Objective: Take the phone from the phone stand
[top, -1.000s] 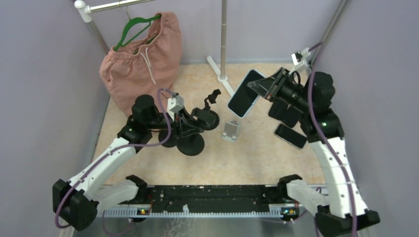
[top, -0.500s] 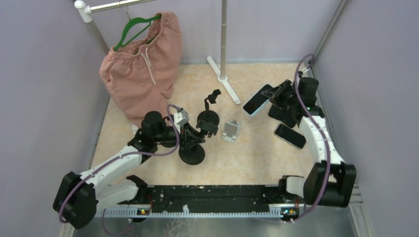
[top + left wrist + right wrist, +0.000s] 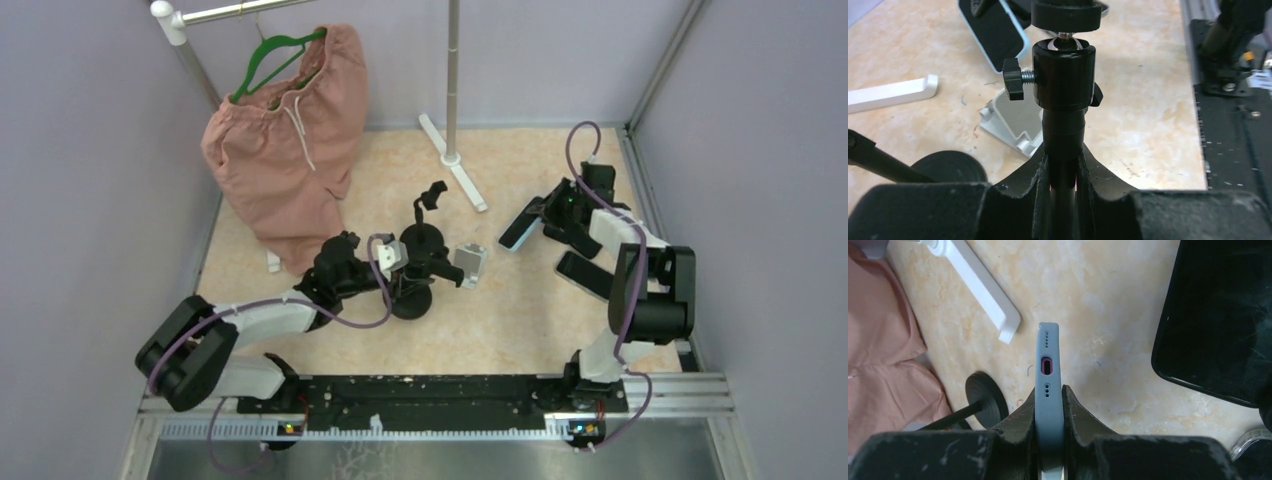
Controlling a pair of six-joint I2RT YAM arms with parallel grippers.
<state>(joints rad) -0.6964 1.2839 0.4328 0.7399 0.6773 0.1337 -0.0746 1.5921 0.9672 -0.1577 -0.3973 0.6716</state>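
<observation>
The black phone stand (image 3: 424,262) has a round base and a ball-head stem (image 3: 1063,115). My left gripper (image 3: 404,276) is shut on that stem just below the ball head, which also shows in the left wrist view (image 3: 1063,172). The stand's cradle holds no phone. The phone (image 3: 520,224), in a light-blue case, sits clamped edge-on in my shut right gripper (image 3: 546,214), low over the table to the stand's right. In the right wrist view the phone (image 3: 1049,365) shows its charging port between the fingers of the gripper (image 3: 1049,407).
A second black stand (image 3: 430,204) is just behind. A small silver stand (image 3: 468,263) lies beside the held one. Black phones (image 3: 587,276) lie at the right edge. A pink bag (image 3: 288,135) and a white rack foot (image 3: 458,168) are at the back.
My right arm has folded down and brought the phone from high up to low over the table. My left gripper has slid the stand right and nearer.
</observation>
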